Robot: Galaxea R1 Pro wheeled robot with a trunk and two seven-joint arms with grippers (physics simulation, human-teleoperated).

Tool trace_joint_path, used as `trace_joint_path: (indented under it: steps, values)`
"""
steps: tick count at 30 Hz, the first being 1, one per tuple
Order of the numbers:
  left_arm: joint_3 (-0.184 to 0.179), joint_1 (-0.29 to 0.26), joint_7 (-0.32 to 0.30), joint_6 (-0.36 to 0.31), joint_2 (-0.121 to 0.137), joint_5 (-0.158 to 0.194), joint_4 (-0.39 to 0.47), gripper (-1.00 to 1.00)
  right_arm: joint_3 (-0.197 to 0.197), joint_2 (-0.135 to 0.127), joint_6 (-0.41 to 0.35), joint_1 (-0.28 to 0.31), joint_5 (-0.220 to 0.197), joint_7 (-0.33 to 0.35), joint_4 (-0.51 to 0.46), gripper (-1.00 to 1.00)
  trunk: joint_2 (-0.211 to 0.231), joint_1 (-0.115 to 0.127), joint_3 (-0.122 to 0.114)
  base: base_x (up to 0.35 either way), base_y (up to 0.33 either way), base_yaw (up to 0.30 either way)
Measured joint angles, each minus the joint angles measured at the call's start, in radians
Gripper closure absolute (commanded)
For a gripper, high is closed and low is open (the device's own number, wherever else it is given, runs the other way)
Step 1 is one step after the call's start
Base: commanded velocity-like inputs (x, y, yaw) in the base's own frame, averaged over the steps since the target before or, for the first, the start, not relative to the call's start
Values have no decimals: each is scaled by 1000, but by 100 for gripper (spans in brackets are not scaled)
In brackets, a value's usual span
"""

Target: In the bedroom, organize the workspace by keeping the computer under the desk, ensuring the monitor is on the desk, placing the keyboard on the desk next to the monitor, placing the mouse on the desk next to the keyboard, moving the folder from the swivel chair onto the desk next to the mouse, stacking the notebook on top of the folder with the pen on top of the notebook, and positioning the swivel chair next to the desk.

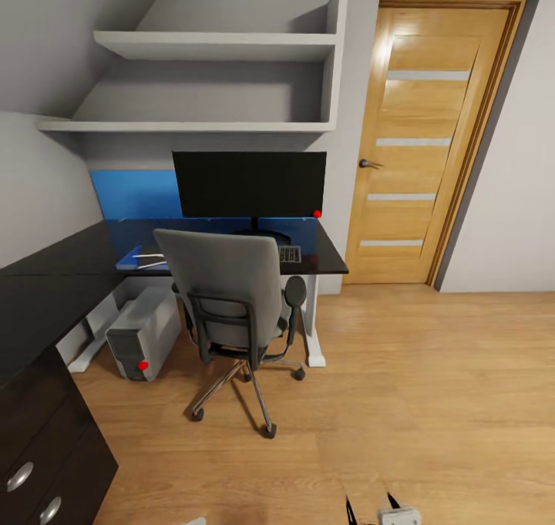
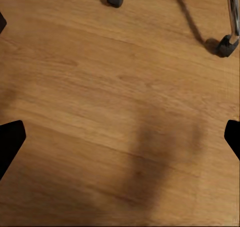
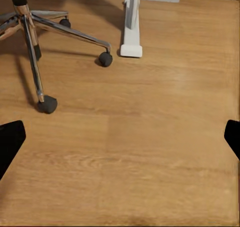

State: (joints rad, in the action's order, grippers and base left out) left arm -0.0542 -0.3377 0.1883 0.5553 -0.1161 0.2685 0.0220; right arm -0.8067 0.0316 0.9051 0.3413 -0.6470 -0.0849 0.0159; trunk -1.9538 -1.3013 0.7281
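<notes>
While both arms hang low over the wooden floor (image 1: 432, 402), the left gripper (image 2: 120, 137) has its fingers spread wide apart with nothing between them but bare boards, and the right gripper (image 3: 120, 137) is the same story, fingers way apart over empty planks. The right one's tips also poke into the bottom edge of the head view.

Ahead of the left gripper you can see two casters and a chrome leg of the swivel chair (image 1: 231, 301). Ahead of the right gripper there's more of that chair base, and just past it the white foot of the desk (image 1: 46, 294).

Further out from both grippers, the chair sits right up against the desk with its back toward the robot. The computer (image 1: 142, 332) stands on the floor under the desk, off to the left-gripper side of the chair. Up on the black top, the monitor (image 1: 248, 183) stands upright beyond the chair. The keyboard (image 1: 290, 254) peeks out past the chair's back, right in front of the monitor base. The blue folder (image 1: 132, 259) lies on the desk on the other side, with something thin and white on it, probably the pen (image 1: 148, 257), too small to be sure. Beyond the right gripper's side there's a wooden door (image 1: 428, 147), and shelves (image 1: 216, 47) hang above the desk.
</notes>
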Motion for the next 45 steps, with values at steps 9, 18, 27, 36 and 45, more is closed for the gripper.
trace_joint_path:
  steps: [9, 18, 27, 36, 45]
  values:
    - [2, 153, -2, 25, 65, 2, 0, -100, 6, -25, 16, -131, -58, -2, 3, -100, 63, 35, -28, 0, 0, 0]
    - [0, 238, -2, 118, 90, -1, -1, -100, 1, -38, 66, -175, -301, -2, 4, -100, 126, 69, -56, 0, 0, 0]
    - [-1, 293, -2, 209, 98, -3, -1, -100, 0, -56, 131, -241, -387, -1, 4, -100, 189, 104, -85, 0, 0, 0]
    - [-2, 356, -70, 339, 99, 1, -3, -100, -1, -61, 141, -276, -392, -1, 4, -100, 252, 138, -113, 0, 0, 0]
    - [-1, 375, -110, 395, 99, 3, -3, -100, -1, -61, 140, -280, -392, 1, 1, -100, 315, 173, -141, 0, 0, 0]
